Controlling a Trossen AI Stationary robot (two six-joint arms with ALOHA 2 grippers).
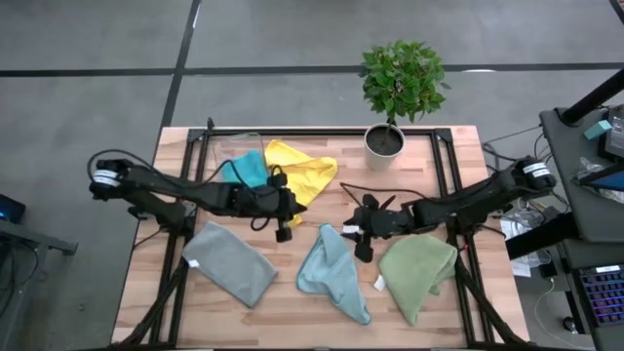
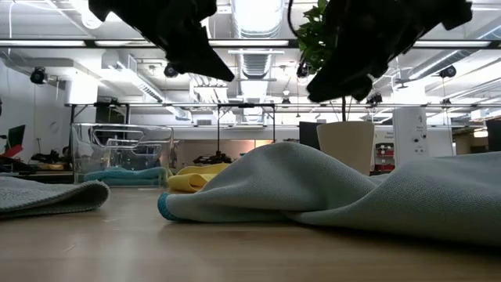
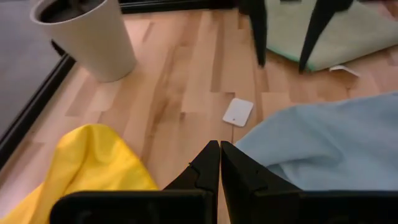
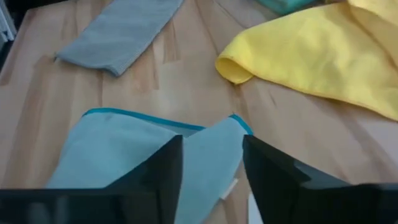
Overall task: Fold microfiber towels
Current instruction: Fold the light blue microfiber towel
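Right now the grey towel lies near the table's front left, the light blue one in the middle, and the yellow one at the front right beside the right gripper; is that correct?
Not quite. The towel at the front right beside the right gripper is the olive green towel, as the high view shows. The yellow towel lies farther back, next to the left gripper. The grey towel and light blue towel are as you said.

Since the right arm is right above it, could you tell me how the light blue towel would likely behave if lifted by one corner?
The light blue towel lies in soft humps, so it would probably droop limply. It looks thin, likely light. Its loose fold might fall open.
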